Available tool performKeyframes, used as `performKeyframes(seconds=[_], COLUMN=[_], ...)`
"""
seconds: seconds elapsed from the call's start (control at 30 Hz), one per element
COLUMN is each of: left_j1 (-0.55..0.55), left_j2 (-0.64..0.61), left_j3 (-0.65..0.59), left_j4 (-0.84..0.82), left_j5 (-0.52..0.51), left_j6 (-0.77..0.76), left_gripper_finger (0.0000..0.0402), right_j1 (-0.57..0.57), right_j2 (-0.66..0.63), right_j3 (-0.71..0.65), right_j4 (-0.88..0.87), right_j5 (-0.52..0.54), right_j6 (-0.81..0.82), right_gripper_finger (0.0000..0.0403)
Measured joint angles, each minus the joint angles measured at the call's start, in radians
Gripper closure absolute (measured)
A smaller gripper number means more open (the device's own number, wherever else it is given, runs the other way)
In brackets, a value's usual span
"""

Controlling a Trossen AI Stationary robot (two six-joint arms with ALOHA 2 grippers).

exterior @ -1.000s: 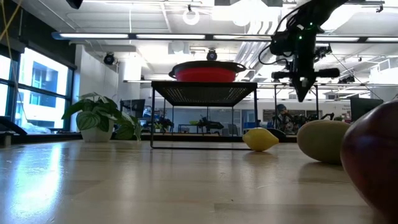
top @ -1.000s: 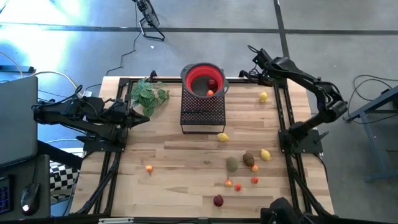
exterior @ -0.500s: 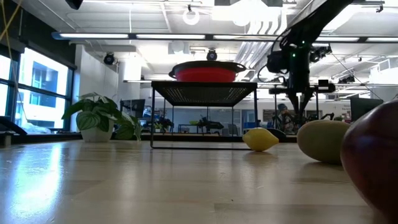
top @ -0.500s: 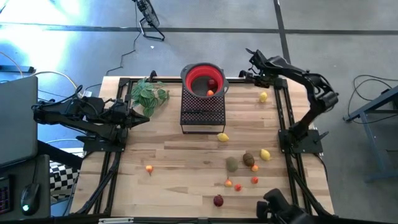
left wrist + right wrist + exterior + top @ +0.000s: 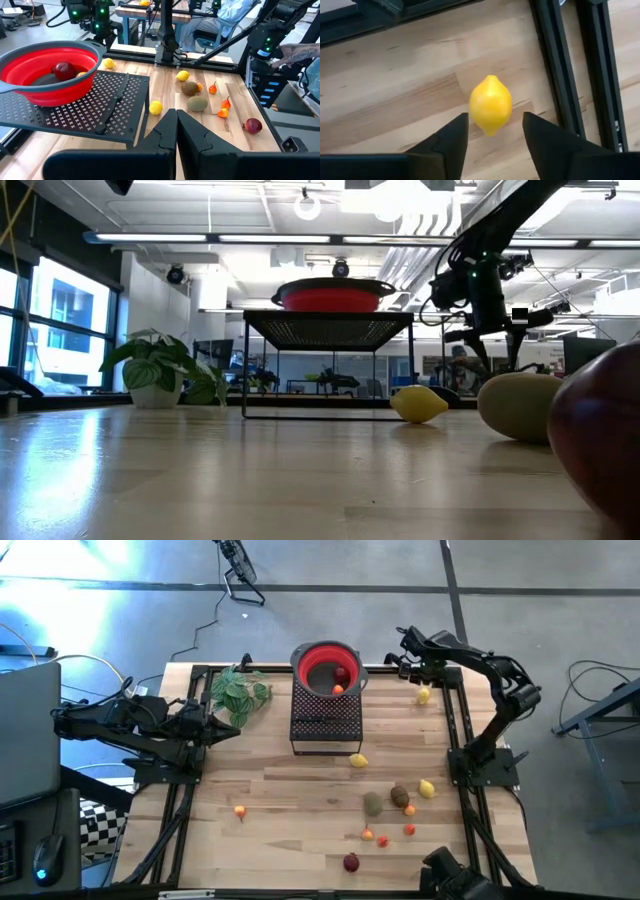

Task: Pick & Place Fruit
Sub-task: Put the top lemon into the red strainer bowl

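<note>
I hold the right hand [image 5: 490, 131] wide above the lemon [image 5: 490, 104] at the bench's [image 5: 300, 790] one o'clock corner, fingers straddling it for a grasp.

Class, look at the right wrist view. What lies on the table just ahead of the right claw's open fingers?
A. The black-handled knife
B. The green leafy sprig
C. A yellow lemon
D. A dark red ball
C. The right wrist view shows a yellow lemon lying on the wooden table just ahead of the open right claw, untouched by either finger.
</note>
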Motion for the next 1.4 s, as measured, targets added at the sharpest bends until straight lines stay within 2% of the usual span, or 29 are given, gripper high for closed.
performKeyframes(seconds=[0.37, 0.6, 0.77, 1.4], left_j1=[0.0, 0.0, 0.0, 0.0], left_j2=[0.0, 0.001, 0.001, 0.001], left_j3=[0.0, 0.0, 0.0, 0.0], left_j4=[0.0, -0.024, -0.025, -0.022], left_j5=[0.001, 0.001, 0.001, 0.001], left_j6=[-0.024, -0.054, -0.06, -0.108], left_gripper_finger=[0.0401, 0.0402, 0.0402, 0.0402], right_j1=[0.0, 0.004, 0.021, 0.02], right_j2=[-0.002, -0.002, -0.002, -0.002], right_j3=[-0.014, -0.149, -0.201, -0.204], right_j4=[0.03, 0.13, 0.216, 0.296], right_j5=[0.013, -0.009, 0.015, 0.069], right_j6=[0.03, 0.052, 0.075, 0.076], right_gripper_finger=[0.0213, 0.0213, 0.0213, 0.0213])
